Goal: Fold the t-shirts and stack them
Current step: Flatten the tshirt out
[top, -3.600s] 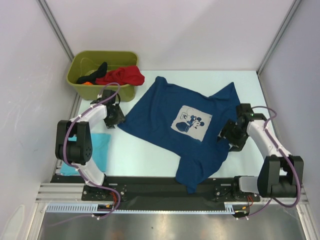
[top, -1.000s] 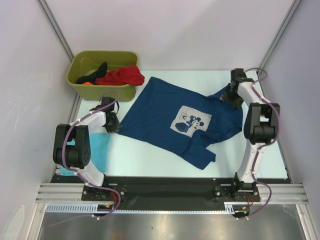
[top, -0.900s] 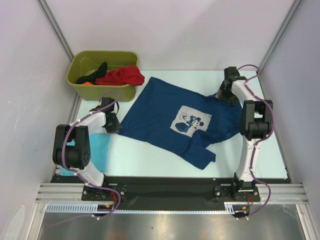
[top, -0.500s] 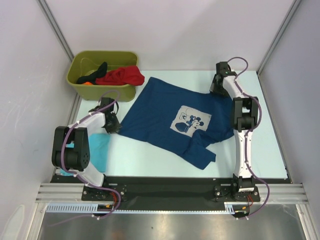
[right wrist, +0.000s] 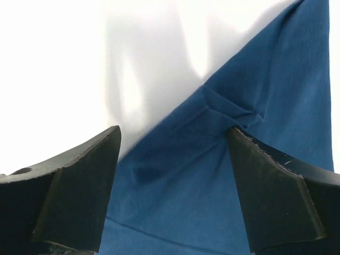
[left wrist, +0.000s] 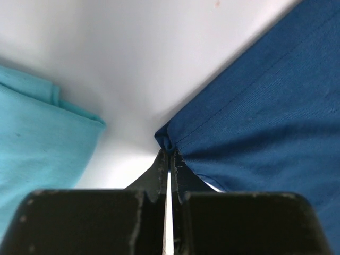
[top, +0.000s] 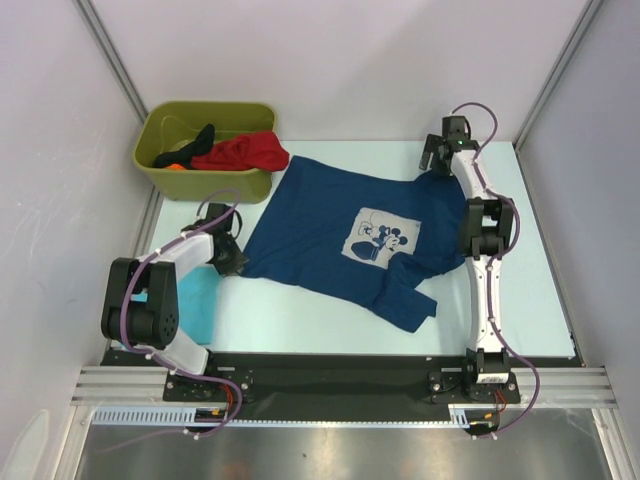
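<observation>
Upper left of the overhead frame: olive-green bin with a red tee and a black tee heaped inside. Lower left: turquoise tee lying flat on the desk. Just right of it, left claw pinched together on the left corner hem of the navy tee. Centre: navy tee spread across the desk, print facing up, lower edge bunched. Upper right: right claw spread wide apart above the tee's far right corner, clamped on nothing.

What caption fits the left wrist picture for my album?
Shut left gripper pinching a corner of the navy blue t-shirt, near a light turquoise t-shirt.
</observation>
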You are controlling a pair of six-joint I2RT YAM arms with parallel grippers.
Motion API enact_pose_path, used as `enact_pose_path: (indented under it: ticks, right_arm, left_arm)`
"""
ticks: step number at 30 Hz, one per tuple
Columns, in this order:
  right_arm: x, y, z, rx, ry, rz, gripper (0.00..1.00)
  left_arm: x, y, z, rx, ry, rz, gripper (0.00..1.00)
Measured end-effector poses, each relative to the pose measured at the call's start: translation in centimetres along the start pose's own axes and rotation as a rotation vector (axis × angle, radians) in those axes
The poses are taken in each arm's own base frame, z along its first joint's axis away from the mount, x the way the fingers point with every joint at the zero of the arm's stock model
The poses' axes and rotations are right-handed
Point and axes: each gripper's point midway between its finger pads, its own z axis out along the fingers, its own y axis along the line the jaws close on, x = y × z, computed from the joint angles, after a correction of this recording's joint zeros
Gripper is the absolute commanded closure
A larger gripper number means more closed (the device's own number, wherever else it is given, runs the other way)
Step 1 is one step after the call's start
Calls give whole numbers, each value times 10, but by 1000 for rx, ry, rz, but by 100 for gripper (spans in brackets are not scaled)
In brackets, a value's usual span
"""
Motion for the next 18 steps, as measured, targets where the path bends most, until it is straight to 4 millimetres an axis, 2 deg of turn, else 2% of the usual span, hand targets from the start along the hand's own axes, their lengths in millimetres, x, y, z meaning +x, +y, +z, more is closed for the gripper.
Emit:
enact_pose_path:
  ticks: [4, 9, 10, 13, 15, 18]
  right_arm:
    - [-18, 5, 6, -111, -56, 59, 15]
    - [-46, 26, 14, -293, -153, 192, 15]
    - [-62, 35, 12, -342, -192, 237, 15]
    - [-90, 53, -1, -474, -256, 358, 15]
    - [-98, 61, -11, -546, -263, 427, 14]
    - [-101, 60, -23, -587, -236, 465, 18]
  left_arm:
    - [4, -2, -2, -1, 4, 8, 100]
    - [10, 3, -7, 4, -2, 9, 100]
    - [11, 4, -7, 6, -2, 9, 100]
    - [15, 5, -7, 9, 3, 10, 100]
    - [16, 4, -7, 12, 6, 11, 100]
    - [15, 2, -7, 22, 5, 11, 100]
